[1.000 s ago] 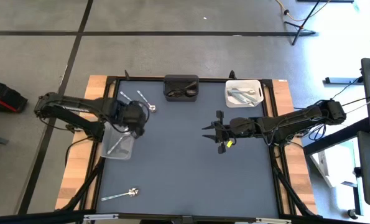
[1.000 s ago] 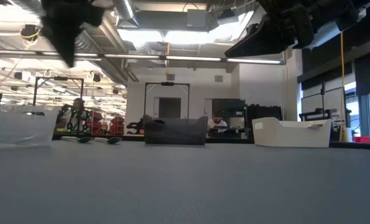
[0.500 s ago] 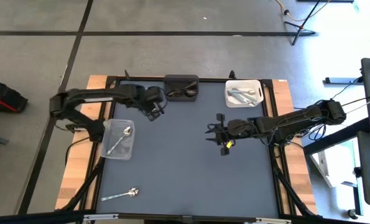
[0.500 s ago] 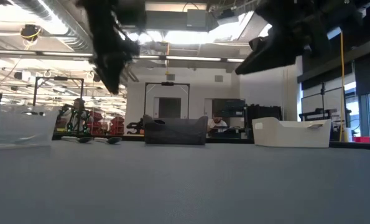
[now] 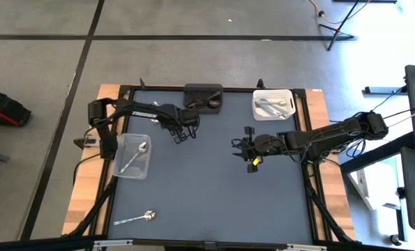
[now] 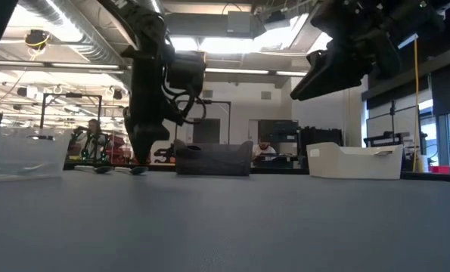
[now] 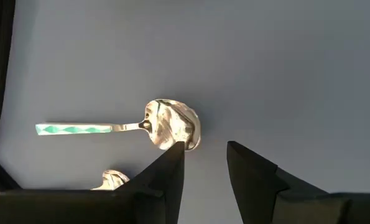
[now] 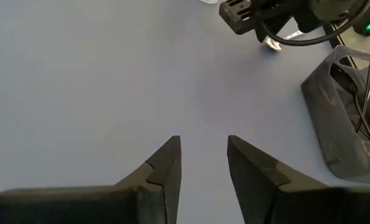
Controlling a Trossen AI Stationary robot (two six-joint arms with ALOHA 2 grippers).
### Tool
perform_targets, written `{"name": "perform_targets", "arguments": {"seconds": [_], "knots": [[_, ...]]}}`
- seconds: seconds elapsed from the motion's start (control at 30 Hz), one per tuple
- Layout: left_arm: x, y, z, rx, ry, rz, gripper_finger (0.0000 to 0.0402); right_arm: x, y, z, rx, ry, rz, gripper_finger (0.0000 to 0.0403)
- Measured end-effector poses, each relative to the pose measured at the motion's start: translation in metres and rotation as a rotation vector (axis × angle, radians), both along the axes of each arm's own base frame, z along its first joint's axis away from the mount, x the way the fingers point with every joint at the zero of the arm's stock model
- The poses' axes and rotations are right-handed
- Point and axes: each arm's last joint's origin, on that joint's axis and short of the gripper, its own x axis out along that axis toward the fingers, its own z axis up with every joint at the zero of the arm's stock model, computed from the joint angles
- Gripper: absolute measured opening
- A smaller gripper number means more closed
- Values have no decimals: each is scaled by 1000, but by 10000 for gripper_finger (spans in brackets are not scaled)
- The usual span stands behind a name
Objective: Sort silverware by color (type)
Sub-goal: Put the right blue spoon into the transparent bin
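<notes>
A big industrial lab: exposed ceiling ducts [image 6: 73, 34], strip lights, taped concrete floor [image 5: 193, 56], equipment racks [image 6: 281, 140].

Dark blue-grey surface [image 5: 207, 188] lying inside a black frame on a wooden base [image 5: 88, 202]. Black bin [image 5: 203, 89] sitting at the far edge, white bin [image 5: 291, 95] standing near it toward the right, clear bin [image 5: 148, 171] resting near the left edge. Grey floor [image 5: 193, 63] with dark lines surrounding the base; a red and black object [image 5: 1, 108] lying on it at far left.
</notes>
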Motion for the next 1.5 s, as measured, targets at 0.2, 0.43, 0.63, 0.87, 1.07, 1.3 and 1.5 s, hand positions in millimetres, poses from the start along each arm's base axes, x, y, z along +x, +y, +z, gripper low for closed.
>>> {"name": "perform_targets", "arguments": {"seconds": [0.2,0.43,0.63,0.87,1.07,1.3,1.5], "knots": [[2,2,-8,59,24,20,115,0,0,1,12,-9,-8,120],[4,3,-9,61,15,18,115,1,0,1,26,-12,-17,120],[3,9,-18,57,37,50,115,1,0,1,39,-14,-25,120],[4,14,-35,93,113,53,114,1,0,1,40,-24,-25,120],[6,11,-37,138,125,35,65,1,0,2,38,-25,-24,120],[5,5,-35,194,173,-14,9,1,0,2,25,-26,-15,120],[5,-25,-5,150,111,-91,4,1,0,2,13,-27,-7,120]]}}
